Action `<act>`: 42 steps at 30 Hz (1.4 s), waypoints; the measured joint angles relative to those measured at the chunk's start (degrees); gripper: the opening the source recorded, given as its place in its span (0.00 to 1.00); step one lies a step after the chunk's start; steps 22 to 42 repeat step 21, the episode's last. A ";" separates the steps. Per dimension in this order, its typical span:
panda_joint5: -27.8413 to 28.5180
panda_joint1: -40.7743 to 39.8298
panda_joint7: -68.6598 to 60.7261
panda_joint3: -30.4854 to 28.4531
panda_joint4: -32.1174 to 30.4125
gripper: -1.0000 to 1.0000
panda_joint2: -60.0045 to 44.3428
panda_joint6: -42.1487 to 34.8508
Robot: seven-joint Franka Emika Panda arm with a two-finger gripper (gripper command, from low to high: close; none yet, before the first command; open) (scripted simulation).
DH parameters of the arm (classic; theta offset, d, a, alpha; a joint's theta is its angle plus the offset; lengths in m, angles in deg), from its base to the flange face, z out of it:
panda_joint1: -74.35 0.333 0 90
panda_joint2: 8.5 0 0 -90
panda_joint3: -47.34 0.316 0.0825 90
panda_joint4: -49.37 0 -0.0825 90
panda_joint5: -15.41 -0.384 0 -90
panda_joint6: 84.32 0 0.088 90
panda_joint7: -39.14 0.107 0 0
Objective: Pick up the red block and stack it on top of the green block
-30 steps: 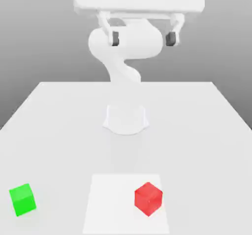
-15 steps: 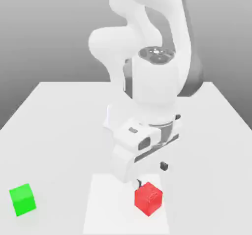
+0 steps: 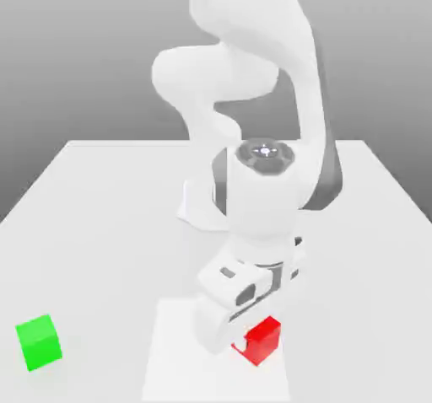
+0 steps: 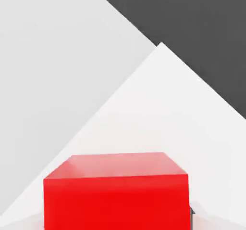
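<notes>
Exterior view. The white arm (image 3: 253,115) is bent forward over the table (image 3: 101,216), its hand lowered onto the near part of the surface. The gripper (image 3: 245,342) points down and sits on the red block (image 3: 263,341); the hand's white body covers the side of the block toward the exterior view's left, so only the block's top corner and the faces toward the exterior view's right show past it. The fingers are drawn in tight, closed on the red block. The block rests on a brighter white square patch (image 3: 169,368) on the table, and the hand stands directly above that patch. The green block (image 3: 38,341) lies on the table well apart from the gripper, toward the exterior view's left, at about the same depth as the red block, with bare table between the two. The arm's base (image 3: 196,207) stands farther back on the table, behind the hand.

Hand view. The red block (image 4: 115,195) lies right under the camera, close up, its top face and one side face showing. A small dark piece of a finger (image 4: 191,211) touches the block's side edge. Behind the block the pale patch (image 4: 158,108) runs off to a corner, then the greyer table (image 4: 57,56), then a dark background (image 4: 202,27).
</notes>
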 joint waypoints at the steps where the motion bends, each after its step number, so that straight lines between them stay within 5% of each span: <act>1: 0.41 0.06 0.31 -0.16 -0.31 0.00 2.02 -1.72; 12: -3.62 -16.21 7.95 -16.54 8.63 0.00 2.22 -11.59; 16: -10.53 -22.03 5.68 -17.22 12.07 0.00 -5.43 -8.09; 17: -12.23 -23.10 4.58 -16.18 12.35 1.00 -7.48 -6.47; 42: -12.23 -23.10 4.58 -16.18 12.35 1.00 -7.48 -6.47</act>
